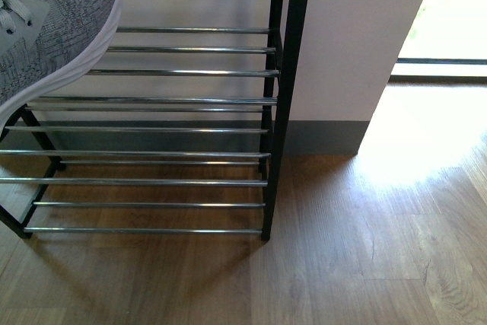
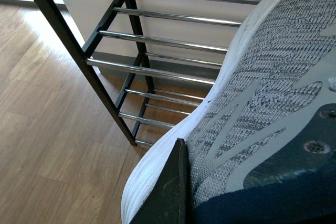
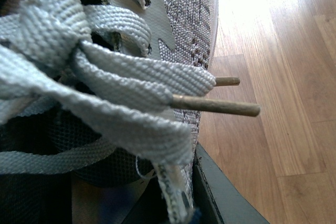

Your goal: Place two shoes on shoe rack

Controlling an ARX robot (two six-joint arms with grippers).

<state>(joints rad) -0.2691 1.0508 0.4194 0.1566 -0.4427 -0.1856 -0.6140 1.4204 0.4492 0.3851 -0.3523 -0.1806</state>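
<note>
Over the left end of the upper shelf of the black-framed shoe rack with chrome rod shelves (image 1: 190,100) hangs a grey knit sneaker with a thick white sole (image 1: 53,28). The left arm's jaws grip it by a thin edge. To seat it well, level the sole, lower it across several rods and keep it hard left, so the shelf's right end stays free. The left arm carries it tilted. Above the wooden floor (image 3: 273,77), outside the front view, the right arm's jaws seem closed on the second grey knit sneaker (image 3: 178,14).
</note>
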